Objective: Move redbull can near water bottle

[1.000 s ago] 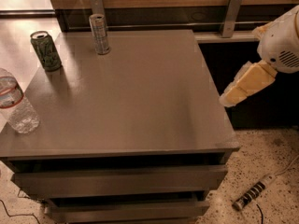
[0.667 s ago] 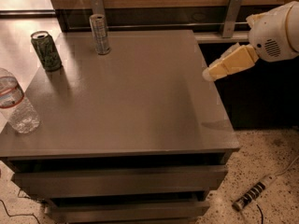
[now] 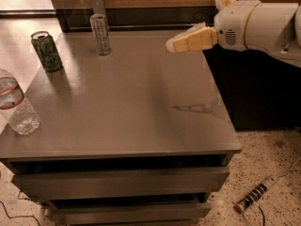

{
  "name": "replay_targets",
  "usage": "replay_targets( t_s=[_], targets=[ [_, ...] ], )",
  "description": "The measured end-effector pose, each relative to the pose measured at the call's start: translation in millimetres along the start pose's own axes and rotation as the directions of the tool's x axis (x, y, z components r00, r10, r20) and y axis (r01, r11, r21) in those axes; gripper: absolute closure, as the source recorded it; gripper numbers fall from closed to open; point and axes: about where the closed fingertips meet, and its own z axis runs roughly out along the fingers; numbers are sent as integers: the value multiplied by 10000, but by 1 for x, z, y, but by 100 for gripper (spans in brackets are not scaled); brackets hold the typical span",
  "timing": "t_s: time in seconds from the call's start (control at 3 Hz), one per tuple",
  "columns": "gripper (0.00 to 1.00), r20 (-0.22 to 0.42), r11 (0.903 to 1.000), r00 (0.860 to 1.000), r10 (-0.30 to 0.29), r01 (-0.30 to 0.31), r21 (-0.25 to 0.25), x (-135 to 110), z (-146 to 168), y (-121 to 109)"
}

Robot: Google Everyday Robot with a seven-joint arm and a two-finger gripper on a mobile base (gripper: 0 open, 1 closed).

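Note:
The redbull can [image 3: 100,34], tall, slim and silvery-grey, stands upright at the back of the grey table [image 3: 136,107], left of centre. The water bottle [image 3: 16,105], clear and crinkled with a white label edged in red, stands at the table's front left corner. My gripper [image 3: 175,43], cream-coloured on a white arm, hangs above the table's back right part, pointing left. It is well to the right of the redbull can and holds nothing.
A wider green can [image 3: 46,51] stands at the back left, between the redbull can and the water bottle. The table has drawers below its front edge. A power strip [image 3: 254,197] lies on the speckled floor at the right. A wooden wall runs behind.
My arm has swung left and up, from beside the table's right edge to above its back right part. The cans and the bottle have not moved.

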Motion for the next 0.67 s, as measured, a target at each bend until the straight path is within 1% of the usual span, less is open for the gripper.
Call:
replay_targets(
  t_s=[0.33, 0.67],
  targets=[
    [0, -66, 10000, 10000, 8, -8, 22, 2, -2, -1],
    [0, 168, 9997, 9996, 205, -203, -141, -2, 14, -2]
  ],
)
